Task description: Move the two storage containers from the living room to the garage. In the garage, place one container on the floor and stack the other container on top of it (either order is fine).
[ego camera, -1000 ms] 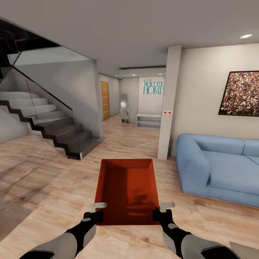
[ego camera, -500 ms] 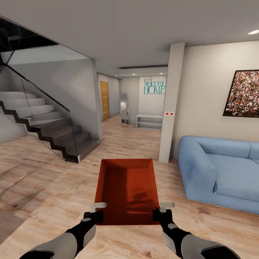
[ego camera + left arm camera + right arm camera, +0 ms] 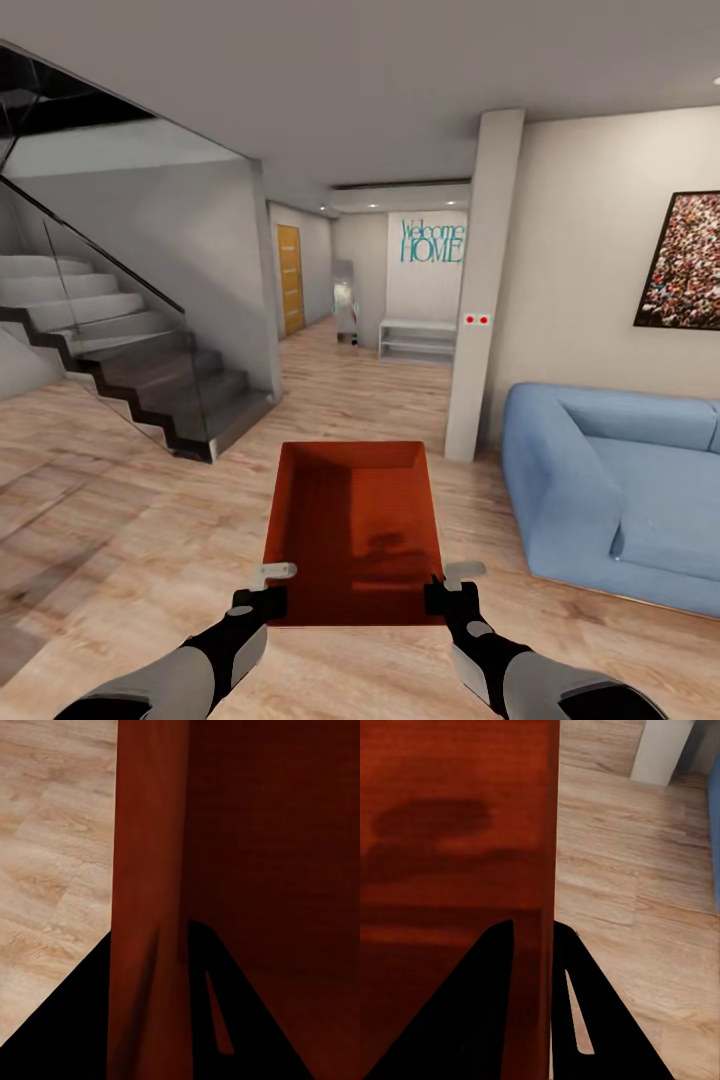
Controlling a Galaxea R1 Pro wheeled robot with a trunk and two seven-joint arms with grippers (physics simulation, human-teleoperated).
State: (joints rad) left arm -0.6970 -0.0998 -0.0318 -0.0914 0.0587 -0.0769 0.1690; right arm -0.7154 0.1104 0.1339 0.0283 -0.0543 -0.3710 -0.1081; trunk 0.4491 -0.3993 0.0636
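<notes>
Head view: left hand (image 3: 262, 601) and right hand (image 3: 447, 598) each clamp a side wall of the orange-red container (image 3: 352, 530).

Open plank floor (image 3: 120, 520) straight ahead, running into a hallway (image 3: 345, 375) between the staircase (image 3: 130, 370) on the left and a white pillar (image 3: 478, 290) on the right. Blue sofa (image 3: 610, 490) blocking the right side past the pillar. White low shelf (image 3: 418, 338) at the hallway's far end, right of centre. Orange-red container (image 3: 352, 530) held out front, taking up the space between both arms.
</notes>
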